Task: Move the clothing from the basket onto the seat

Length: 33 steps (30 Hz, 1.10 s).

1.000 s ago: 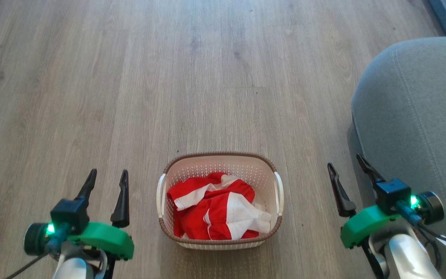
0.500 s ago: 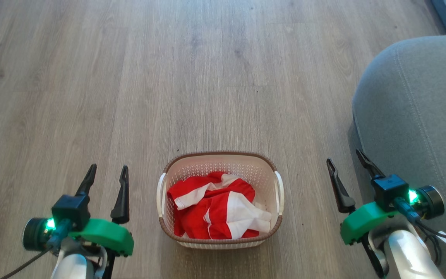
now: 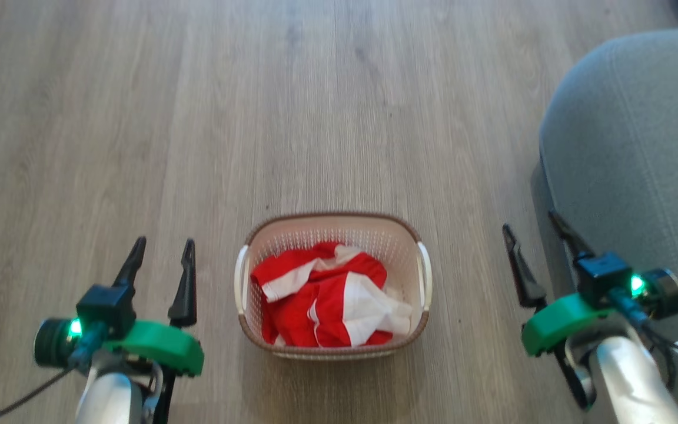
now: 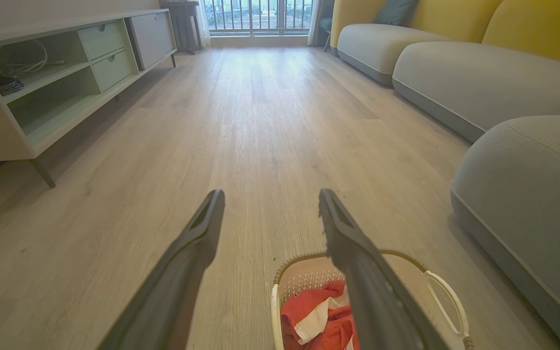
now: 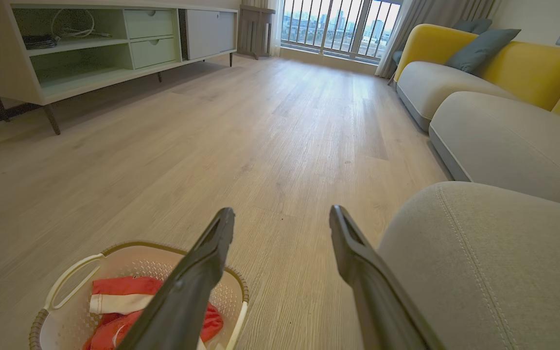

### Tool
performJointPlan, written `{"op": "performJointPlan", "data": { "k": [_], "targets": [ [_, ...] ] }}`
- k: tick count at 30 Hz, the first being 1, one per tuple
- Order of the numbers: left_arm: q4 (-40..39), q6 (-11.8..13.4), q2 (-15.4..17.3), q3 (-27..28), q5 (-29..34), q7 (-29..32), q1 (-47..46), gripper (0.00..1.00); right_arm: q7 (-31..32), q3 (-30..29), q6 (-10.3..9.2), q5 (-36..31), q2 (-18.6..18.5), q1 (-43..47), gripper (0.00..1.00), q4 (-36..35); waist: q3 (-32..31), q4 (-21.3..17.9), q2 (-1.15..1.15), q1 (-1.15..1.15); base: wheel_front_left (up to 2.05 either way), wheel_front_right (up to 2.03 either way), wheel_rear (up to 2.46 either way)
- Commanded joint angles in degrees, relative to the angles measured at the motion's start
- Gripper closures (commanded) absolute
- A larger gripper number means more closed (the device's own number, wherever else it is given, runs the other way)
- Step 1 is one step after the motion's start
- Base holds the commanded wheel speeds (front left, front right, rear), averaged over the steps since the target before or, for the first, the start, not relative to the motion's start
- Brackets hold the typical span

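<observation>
Rightward, wooden floor [image 3: 480, 265] lies between the basket [image 3: 330, 215] and the seat [image 3: 639, 147].

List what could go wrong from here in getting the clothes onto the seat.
1. The clothing lies crumpled in a loose heap, so one pinch may lift only part of it and leave the rest behind or drop it on the floor.
2. The basket stands free on the floor. Fingers catching its perforated wall could drag or tip it.
3. The right gripper, open, hangs close beside the seat, and a swing across could brush its edge.
</observation>
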Motion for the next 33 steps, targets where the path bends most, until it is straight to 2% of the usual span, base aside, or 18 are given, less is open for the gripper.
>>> {"op": "performJointPlan", "data": {
  "k": [1, 5, 12, 21, 27, 33],
  "targets": [
    [-1.86, 0.04, 0.76, 1.39, -0.18, -0.72, -3.71, 0.00, -0.77, 0.53, -0.01, 0.43, -0.31, -3.04, 0.00, -2.46, 1.92, -0.26, 0.00, 0.00, 0.00, 0.00, 0.00],
    [-0.90, -0.28, 0.76, -0.01, 0.04, -0.72, -6.48, 0.00, -0.77, -0.86, -0.01, 0.39, -0.18, -4.88, 0.00, -4.75, 6.72, -0.88, 0.00, 0.00, 0.00, 0.00, 0.00],
    [5.41, -1.06, 0.76, -4.93, 1.12, -0.72, -16.97, 0.00, -0.77, -4.03, -0.01, -0.12, 0.45, -10.70, 0.00, -10.77, 20.30, -2.85, 0.00, 0.00, 0.00, 0.00, 0.00],
    [23.11, -1.19, 0.76, -12.38, 3.44, -0.72, -34.64, 0.00, -0.77, -6.65, -0.01, -0.26, 1.36, -17.93, 0.00, -16.95, 35.96, -6.71, 0.00, 0.00, 0.00, 0.00, 0.00],
    [37.76, -0.47, 0.76, -17.75, 2.13, 0.68, -44.48, 0.00, -0.77, -8.00, -0.01, -0.34, 1.57, -19.94, 0.00, -19.80, 41.85, -8.75, 0.00, 0.00, 0.00, 0.00, 0.00],
    [44.71, -0.07, 0.76, -24.49, -3.14, 1.62, -50.01, 0.00, -0.77, -8.12, -0.01, -0.51, 1.56, -19.42, 0.00, -20.57, 45.09, -9.71, 0.00, 0.00, 0.00, 0.00, 0.00]
  ]
}}
